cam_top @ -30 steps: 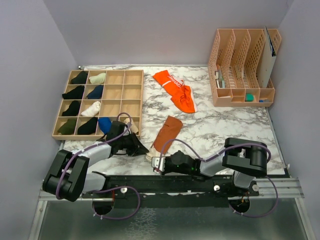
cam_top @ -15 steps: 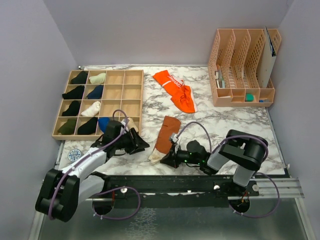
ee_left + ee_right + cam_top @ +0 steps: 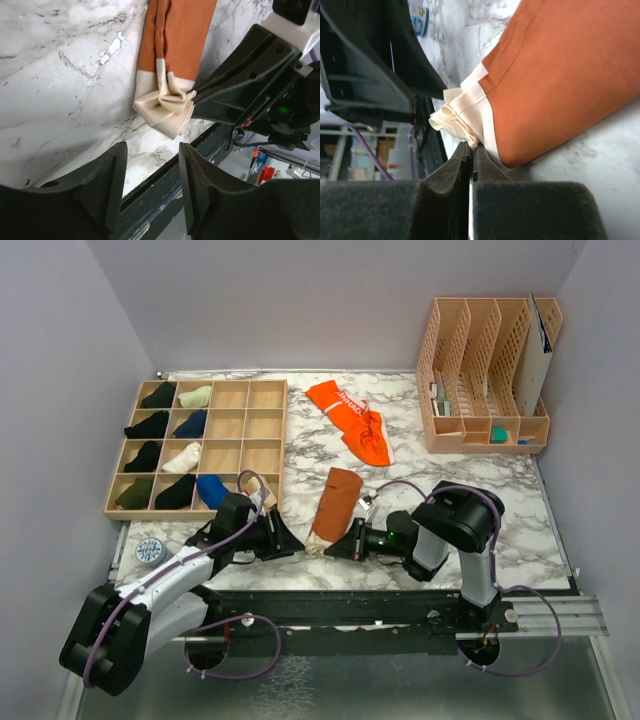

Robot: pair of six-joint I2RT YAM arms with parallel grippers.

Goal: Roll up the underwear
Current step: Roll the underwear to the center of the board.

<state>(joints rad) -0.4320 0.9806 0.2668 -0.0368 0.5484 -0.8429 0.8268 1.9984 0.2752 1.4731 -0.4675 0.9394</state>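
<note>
The rust-brown underwear (image 3: 336,500) lies folded into a long strip near the table's front edge, its cream waistband (image 3: 165,107) bunched at the near end. My right gripper (image 3: 338,547) is shut, its tips pinching the waistband folds (image 3: 462,117). My left gripper (image 3: 290,540) stands open just left of the waistband, nothing between its fingers (image 3: 107,180). In the left wrist view the cloth (image 3: 177,40) sits beyond the open jaws. The bright orange underwear (image 3: 352,420) with a white lettered band lies crumpled farther back.
A wooden compartment tray (image 3: 232,430) with small fabric bundles sits at the left. A peach file rack (image 3: 485,370) stands at the back right. A small round patterned tin (image 3: 150,550) lies by the left arm. The table's front rail (image 3: 165,192) runs just under my left fingers.
My left gripper has opened just left of the waistband. The right gripper has swung round to the waistband's right side. The brown strip now lies straighter.
</note>
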